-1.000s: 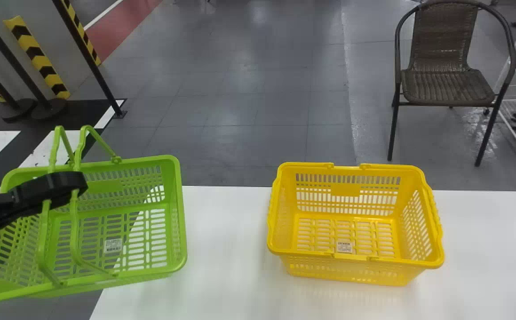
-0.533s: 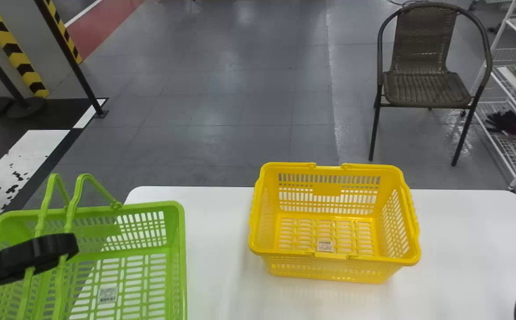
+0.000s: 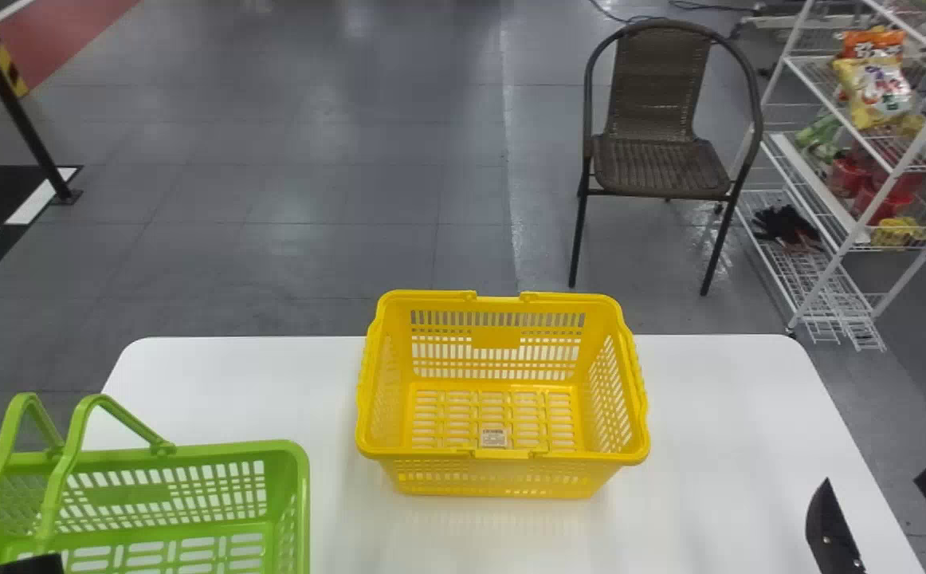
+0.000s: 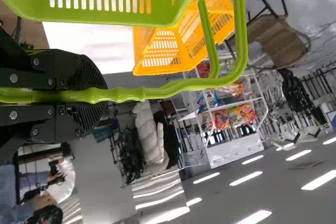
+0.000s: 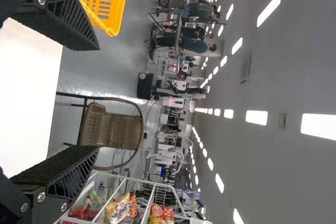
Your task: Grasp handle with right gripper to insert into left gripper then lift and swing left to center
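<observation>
Handles (image 3: 72, 446): two green ones, upright on the green basket, at eight o'clock in the head view.

From the biggest down, one white worktop (image 3: 718, 399) spreads across the lower half. One white wire rack (image 3: 822, 275) stands beyond it, between two and three o'clock. One brown woven chair (image 3: 658, 163) sits on the floor between one and two o'clock.

Two baskets. The green basket (image 3: 292, 478) is at eight o'clock, overlapping the worktop's left side; whether it touches the top I cannot tell. The yellow basket (image 3: 503, 478) stands upright on the worktop, just below centre towards six o'clock, between the green basket and the right gripper, in the way of a straight path between them.

Two grippers. The left gripper (image 3: 21, 565), at eight o'clock, has its fingers closed round a green handle bar; I cannot tell whether both bars are caught. The right gripper (image 3: 887, 514), at four o'clock, has its fingers wide apart, holding nothing.

Smallest, snack bags (image 3: 877, 92) and one dark bundle (image 3: 786, 226) lie on the rack.
</observation>
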Robot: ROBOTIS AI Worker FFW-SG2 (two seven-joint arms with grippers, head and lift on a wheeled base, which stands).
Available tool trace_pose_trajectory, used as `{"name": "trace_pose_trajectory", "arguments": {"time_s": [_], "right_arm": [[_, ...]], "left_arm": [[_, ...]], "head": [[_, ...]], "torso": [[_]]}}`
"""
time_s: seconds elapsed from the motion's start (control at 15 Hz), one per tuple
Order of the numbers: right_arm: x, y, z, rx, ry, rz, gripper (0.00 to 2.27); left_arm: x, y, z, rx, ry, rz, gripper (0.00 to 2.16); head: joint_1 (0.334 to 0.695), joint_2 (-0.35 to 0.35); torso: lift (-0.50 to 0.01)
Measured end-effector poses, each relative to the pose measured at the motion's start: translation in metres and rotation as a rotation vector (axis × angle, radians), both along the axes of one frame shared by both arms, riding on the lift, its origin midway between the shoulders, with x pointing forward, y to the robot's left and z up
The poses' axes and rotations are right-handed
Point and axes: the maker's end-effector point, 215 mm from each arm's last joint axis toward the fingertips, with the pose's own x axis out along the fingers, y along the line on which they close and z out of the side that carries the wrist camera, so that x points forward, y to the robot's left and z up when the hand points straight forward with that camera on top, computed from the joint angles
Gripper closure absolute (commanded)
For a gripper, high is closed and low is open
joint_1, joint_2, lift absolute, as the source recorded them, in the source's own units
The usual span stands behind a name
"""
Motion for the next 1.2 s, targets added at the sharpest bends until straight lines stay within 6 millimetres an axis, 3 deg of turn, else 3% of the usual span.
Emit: {"name": "trace_pose_trajectory", "arguments": {"time_s": [0.4, 0.67, 1.2], "right_arm": [[0.002, -0.003, 0.005, -0.008, -0.011, 0.0, 0.17], [0.003, -0.004, 0.007, -0.003, -0.018, 0.007, 0.17], [0.0, -0.007, 0.01, -0.004, -0.026, 0.0, 0.17]], "left_arm": [[-0.029, -0.079, 0.001, -0.131, 0.014, -0.066, 2.01], [-0.037, -0.128, -0.005, -0.23, 0.046, -0.12, 2.01], [-0.025, -0.219, 0.005, -0.381, 0.021, -0.209, 2.01]], "head": [[0.695, -0.226], [0.695, -0.347], [0.695, -0.35]], "torso": [[0.0], [0.0], [0.0]]}}
